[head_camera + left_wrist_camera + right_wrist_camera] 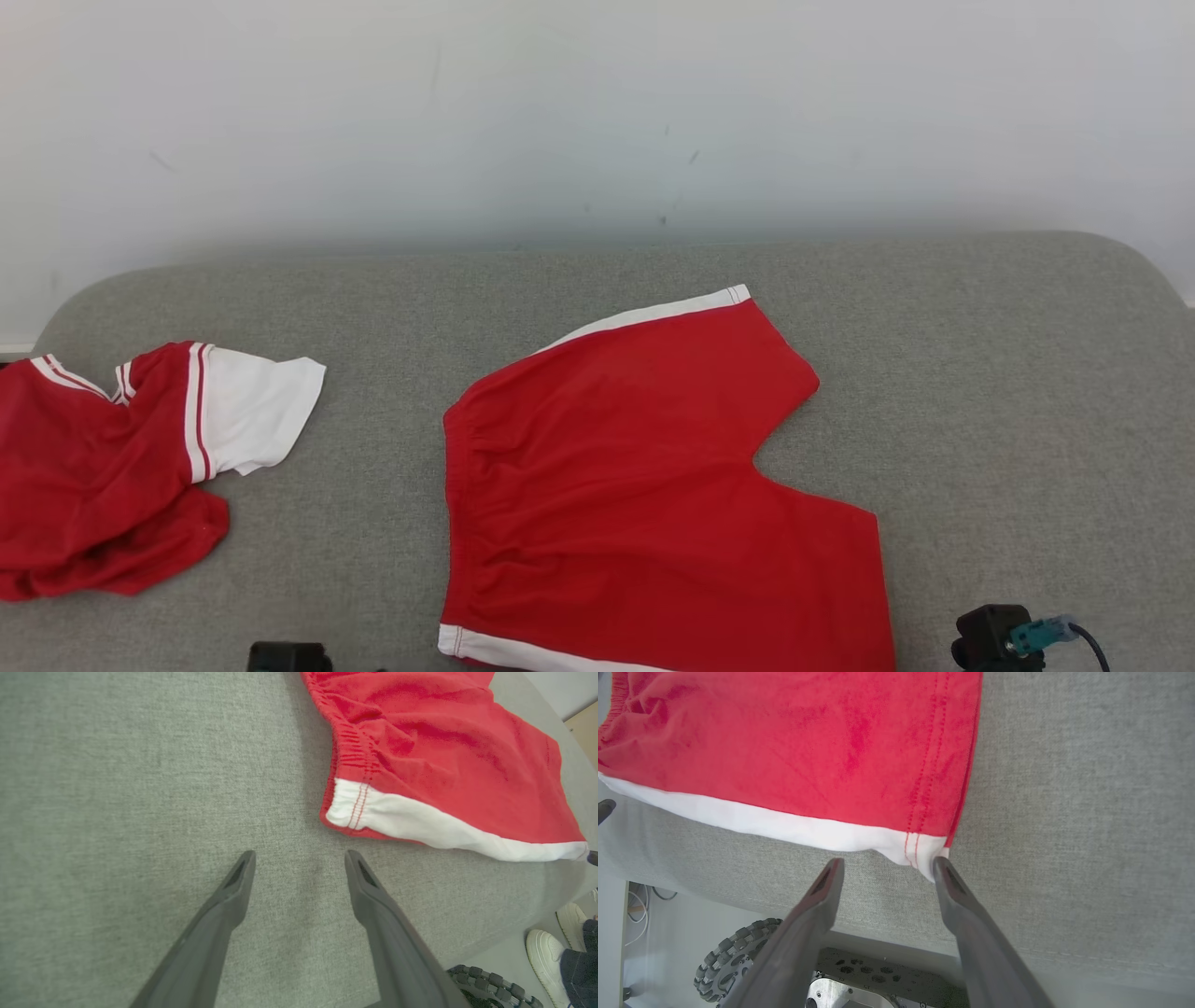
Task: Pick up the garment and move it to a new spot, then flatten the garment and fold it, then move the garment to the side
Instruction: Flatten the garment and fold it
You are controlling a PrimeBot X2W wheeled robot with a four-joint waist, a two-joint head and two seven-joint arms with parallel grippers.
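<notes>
Head view: red shorts lie flat on the middle of a tabletop covered in grey woven cloth with rounded corners. Their gathered waistband faces left, both legs point right, and a white band runs along each outer side. Well apart at the left edge lies a crumpled red shirt with a white sleeve and red-and-white striped trim. A plain pale wall stands behind. Left wrist view: the left pincer hangs over bare grey weave, its two dark tapered fingers spread apart with nothing between them. The waistband corner of the shorts is near, up and to the right, with puckered elastic and a white band crossed by two lines of red stitching. Past the tabletop's edge are a ribbed black wheel and a person's white shoes. Right wrist view: the right pincer is likewise spread and holds nothing. One fingertip is right at the white corner of a leg hem; I cannot tell whether they touch. The soft knit has a double row of red stitches along its hem.
</notes>
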